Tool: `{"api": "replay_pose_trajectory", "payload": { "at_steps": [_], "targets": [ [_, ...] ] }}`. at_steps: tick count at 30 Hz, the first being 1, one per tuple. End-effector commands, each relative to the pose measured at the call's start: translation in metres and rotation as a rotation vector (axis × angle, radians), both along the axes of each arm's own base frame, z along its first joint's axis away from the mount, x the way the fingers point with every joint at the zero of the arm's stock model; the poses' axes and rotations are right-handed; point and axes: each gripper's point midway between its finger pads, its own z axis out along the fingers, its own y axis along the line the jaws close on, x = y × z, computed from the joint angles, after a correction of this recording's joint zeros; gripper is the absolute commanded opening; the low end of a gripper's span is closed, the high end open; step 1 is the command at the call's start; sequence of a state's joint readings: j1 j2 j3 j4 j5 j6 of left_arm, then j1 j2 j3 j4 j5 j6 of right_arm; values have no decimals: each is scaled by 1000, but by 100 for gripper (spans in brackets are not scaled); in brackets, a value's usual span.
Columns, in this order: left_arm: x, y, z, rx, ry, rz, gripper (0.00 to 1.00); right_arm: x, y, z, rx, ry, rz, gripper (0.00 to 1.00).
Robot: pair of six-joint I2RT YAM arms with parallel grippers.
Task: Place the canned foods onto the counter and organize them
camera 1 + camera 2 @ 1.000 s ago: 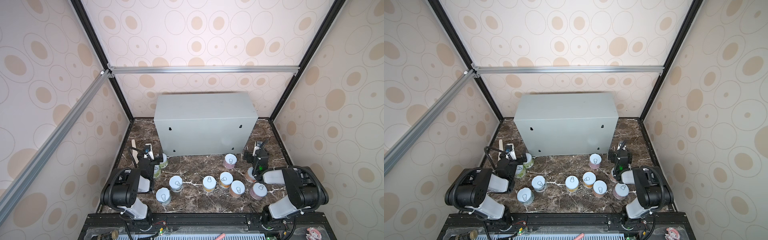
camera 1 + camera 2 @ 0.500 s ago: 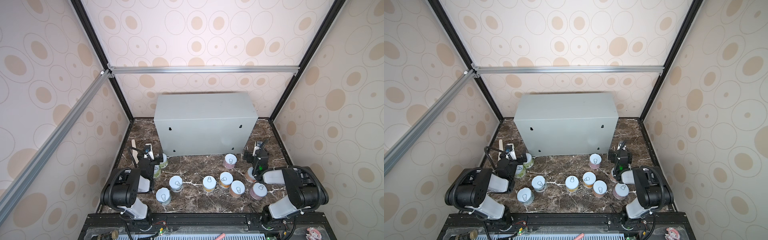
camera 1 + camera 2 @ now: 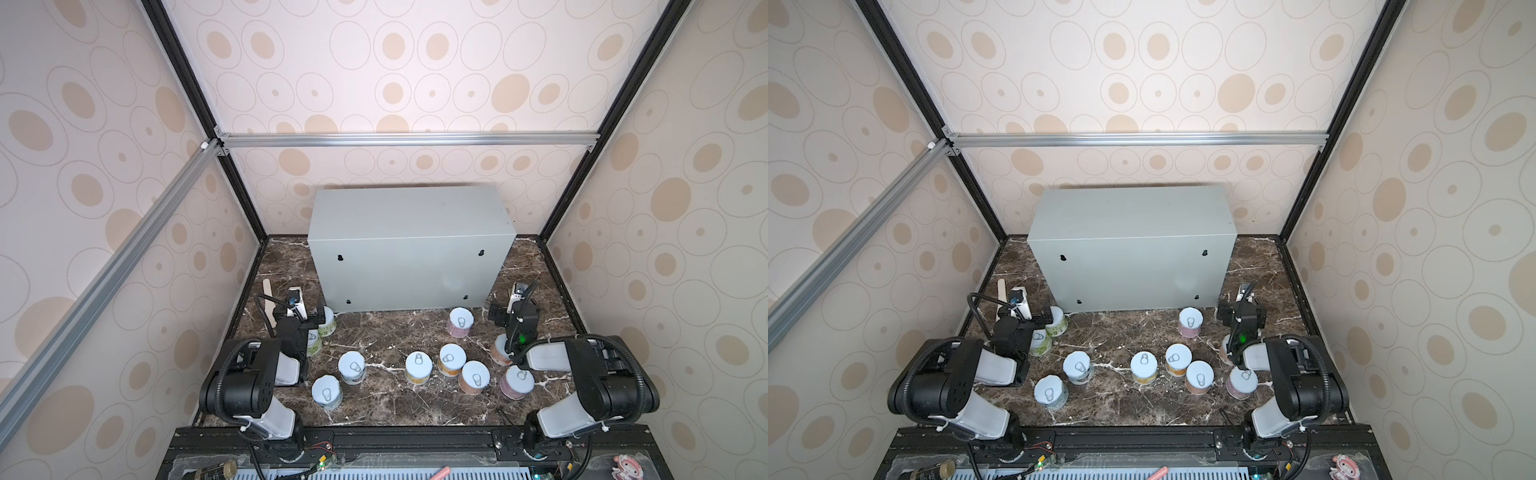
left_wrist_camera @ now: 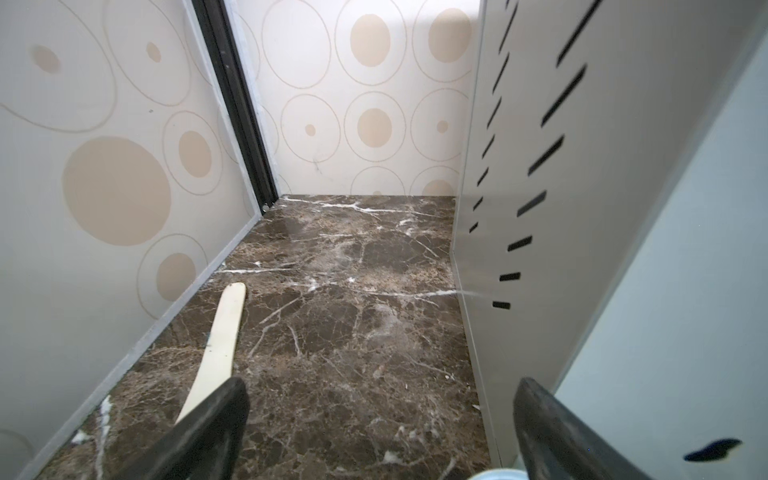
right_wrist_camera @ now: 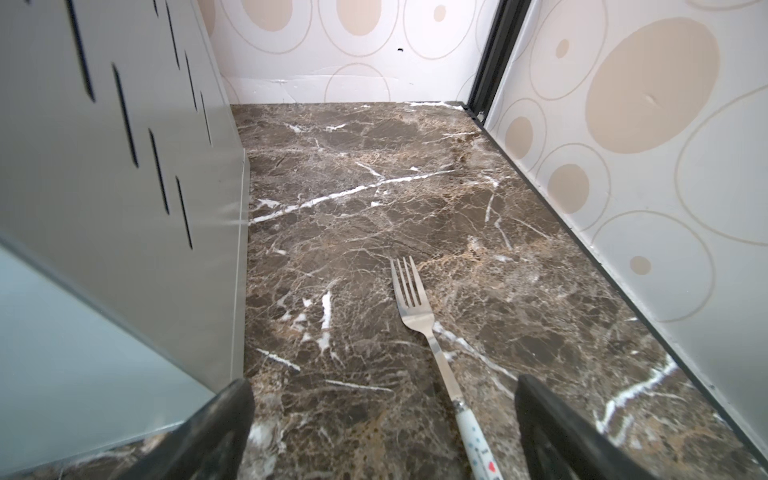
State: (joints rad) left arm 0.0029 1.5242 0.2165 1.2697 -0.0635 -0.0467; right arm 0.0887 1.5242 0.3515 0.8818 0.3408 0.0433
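Observation:
The counter [image 3: 407,216] [image 3: 1129,212] is a large light-grey metal box at the back of the marble floor, and its top is bare. Several canned foods stand on the marble in front of it: green [image 3: 329,326], blue [image 3: 351,367] [image 3: 327,392], yellow [image 3: 417,367], orange [image 3: 473,376] and pink [image 3: 460,322] [image 3: 516,381]. My left gripper [image 3: 297,316] [image 4: 380,388] is open and empty by the counter's left front corner, beside the green cans. My right gripper [image 3: 515,309] [image 5: 384,384] is open and empty by the right front corner. Both wrist views show the counter's slotted sides [image 4: 540,208] [image 5: 104,166].
A pale wooden spatula [image 4: 224,332] [image 3: 268,299] lies along the left wall. A metal fork [image 5: 411,299] with a white patterned handle lies on the marble right of the counter. Patterned walls with black frame posts enclose the floor on three sides.

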Motion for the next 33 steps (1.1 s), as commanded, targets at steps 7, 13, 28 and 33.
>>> {"api": "replay_pose_trajectory", "payload": {
  "at_steps": [7, 13, 28, 33],
  "targets": [
    [12, 9, 75, 2, -13, 49, 99, -10, 1, 40, -36, -144, -3, 99],
    [4, -3, 142, -139, -78, -6, 99, -26, 5, 97, 19, 31, 8, 99],
    [-70, -94, 163, -284, 6, -226, 99, -154, 52, 153, 296, 136, 187, 99],
    [-92, -131, 134, -322, 74, -269, 99, -183, 74, 142, 309, 222, 290, 97]
  ]
}}
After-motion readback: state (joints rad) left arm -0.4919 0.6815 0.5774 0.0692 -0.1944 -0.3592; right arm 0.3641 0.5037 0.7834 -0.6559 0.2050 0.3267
